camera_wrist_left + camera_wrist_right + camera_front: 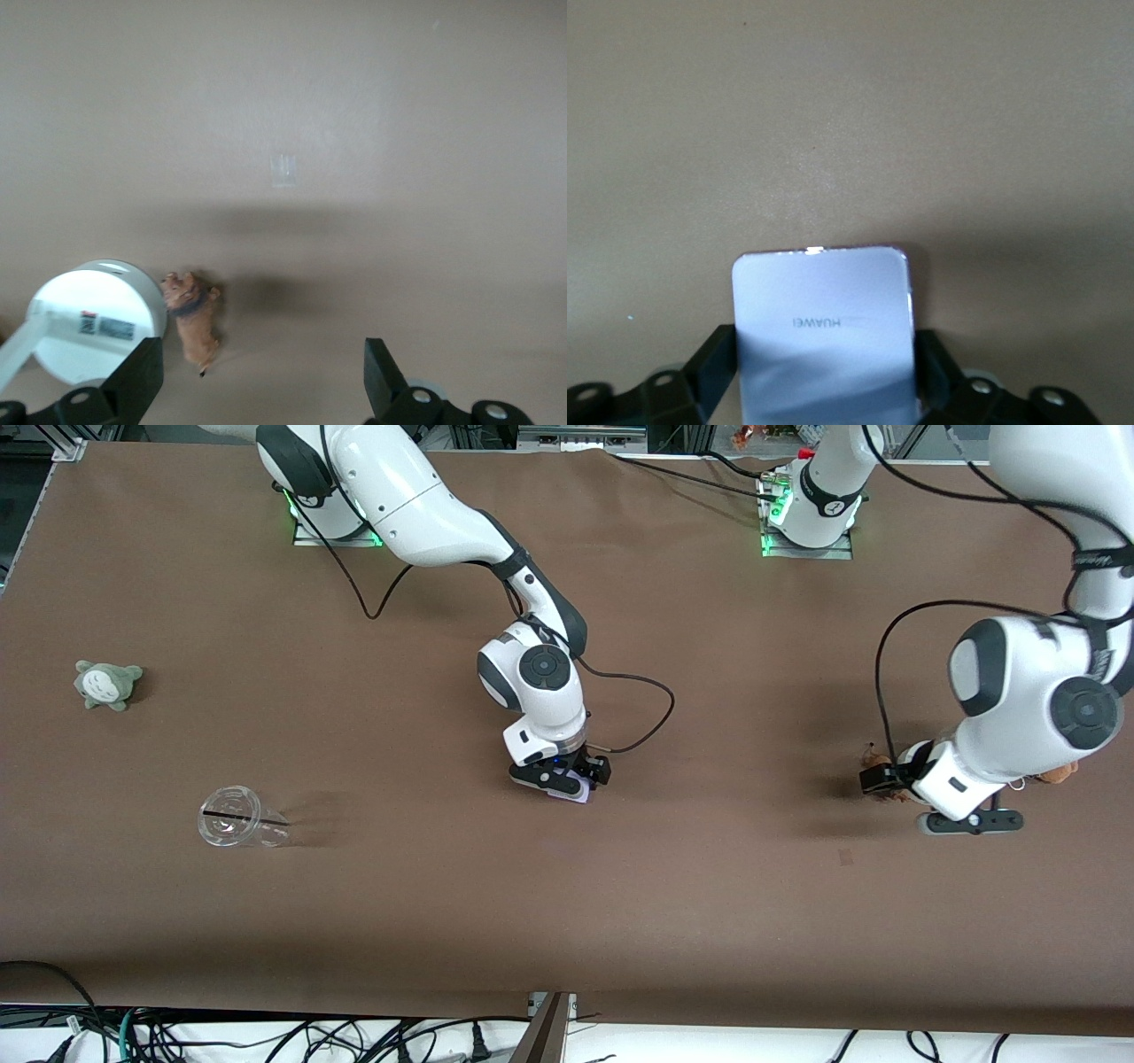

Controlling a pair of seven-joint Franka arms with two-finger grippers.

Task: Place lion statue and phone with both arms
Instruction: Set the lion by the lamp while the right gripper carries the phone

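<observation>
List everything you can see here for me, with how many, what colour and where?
phone: one, pale lavender, between the jaws of the right claw at mid-table.
lion: one, reddish-brown, lying on the table beside the white stand, at the left arm's end.
stand: one, white, round, beside the lion.
tan plush: one, mostly hidden by the left arm.
grey plush: one, grey-green, at the right arm's end.
cup: one, clear, on its side, nearer the front camera than the grey plush.
table: one, brown.
right claw: one, black, closing on the phone.
left claw: one, black, open over the table near the lion.
</observation>
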